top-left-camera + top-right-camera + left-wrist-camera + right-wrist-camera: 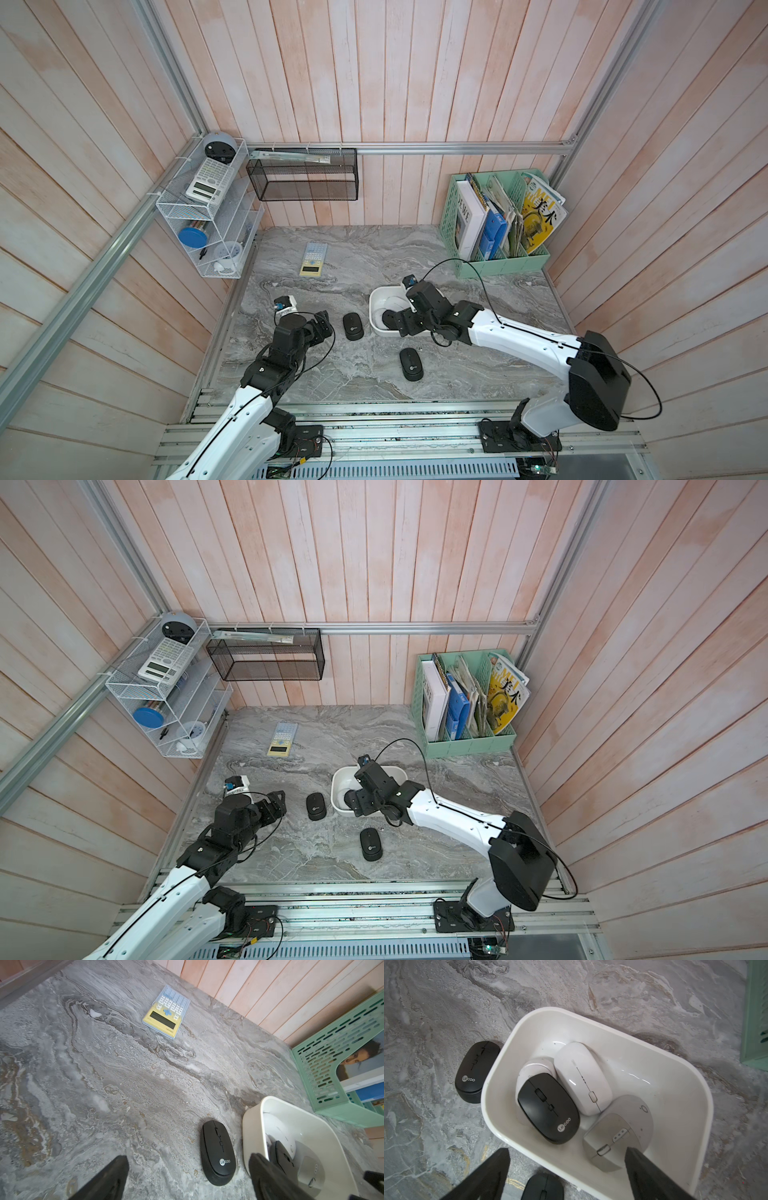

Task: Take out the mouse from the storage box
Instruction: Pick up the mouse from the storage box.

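Right tool [568,1150] spread, hovering over storage box [670,1105].

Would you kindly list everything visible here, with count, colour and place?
table: one, grey marble, filling the floor of the cell.
storage box: one, white, centre-right of the table.
boxed mice: four, one black, two white, one grey, inside the storage box.
loose mice: two, black, on the table near the box.
calculator: one, yellow and blue, back left of the table.
file holder: one, mint green, back right corner, holding books.
mesh basket: one, black, back wall.
wire rack: one, white, left wall, holding a white calculator.
left tool: one, black, open, above the table.
right tool: one, black, open, over the storage box.
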Robot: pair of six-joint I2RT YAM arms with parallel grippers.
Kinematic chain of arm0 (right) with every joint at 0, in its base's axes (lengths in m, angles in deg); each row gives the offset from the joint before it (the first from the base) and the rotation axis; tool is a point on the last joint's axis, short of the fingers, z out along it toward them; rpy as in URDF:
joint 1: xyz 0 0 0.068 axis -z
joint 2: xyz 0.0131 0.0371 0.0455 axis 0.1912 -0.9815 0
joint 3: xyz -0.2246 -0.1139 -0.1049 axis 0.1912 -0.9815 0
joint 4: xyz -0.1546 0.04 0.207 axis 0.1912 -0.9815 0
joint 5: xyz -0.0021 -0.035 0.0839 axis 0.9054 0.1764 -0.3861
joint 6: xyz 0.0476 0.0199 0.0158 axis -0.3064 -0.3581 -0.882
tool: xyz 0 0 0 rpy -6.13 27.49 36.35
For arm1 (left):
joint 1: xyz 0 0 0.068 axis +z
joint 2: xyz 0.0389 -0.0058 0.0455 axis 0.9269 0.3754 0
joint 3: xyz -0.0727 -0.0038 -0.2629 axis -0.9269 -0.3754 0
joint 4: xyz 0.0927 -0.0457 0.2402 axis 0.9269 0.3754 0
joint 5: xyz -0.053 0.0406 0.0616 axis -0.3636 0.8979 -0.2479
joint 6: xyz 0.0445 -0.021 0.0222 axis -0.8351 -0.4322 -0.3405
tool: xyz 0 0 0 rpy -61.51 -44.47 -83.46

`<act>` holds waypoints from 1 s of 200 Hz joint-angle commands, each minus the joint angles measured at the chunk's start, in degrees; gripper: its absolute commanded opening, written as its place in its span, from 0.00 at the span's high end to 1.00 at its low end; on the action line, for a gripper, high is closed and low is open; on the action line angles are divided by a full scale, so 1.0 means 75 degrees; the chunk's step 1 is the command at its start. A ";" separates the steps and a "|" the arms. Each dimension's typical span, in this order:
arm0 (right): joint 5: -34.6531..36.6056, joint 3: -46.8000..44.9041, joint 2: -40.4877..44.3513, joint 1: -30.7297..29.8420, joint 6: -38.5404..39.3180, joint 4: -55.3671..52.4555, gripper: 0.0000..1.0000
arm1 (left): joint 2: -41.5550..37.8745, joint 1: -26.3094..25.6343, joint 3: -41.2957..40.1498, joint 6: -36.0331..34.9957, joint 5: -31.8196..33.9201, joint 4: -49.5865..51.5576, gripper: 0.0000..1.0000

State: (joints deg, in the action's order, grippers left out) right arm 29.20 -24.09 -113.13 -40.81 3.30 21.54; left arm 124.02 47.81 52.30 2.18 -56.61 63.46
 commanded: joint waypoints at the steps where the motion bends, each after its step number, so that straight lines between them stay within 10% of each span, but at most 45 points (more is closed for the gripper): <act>1: 0.0355 0.0823 -0.0699 -0.0286 -0.0158 -0.0745 0.06 | -0.0404 0.0015 -0.0167 -0.0054 0.0367 0.0252 0.00; 70: 0.1111 0.4189 -0.3422 -0.0491 -0.0359 -0.3889 0.05 | -0.0533 0.0016 -0.0123 0.0097 0.0061 0.0357 0.00; 200: 0.0756 0.4617 -0.4620 -0.0346 -0.0758 -0.4180 0.11 | -0.0648 0.0025 -0.0065 0.0097 0.0066 0.0505 0.00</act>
State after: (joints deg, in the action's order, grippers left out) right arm 35.60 10.66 -145.68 -43.61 -1.18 -6.59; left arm 119.87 47.81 51.73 2.90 -56.08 66.61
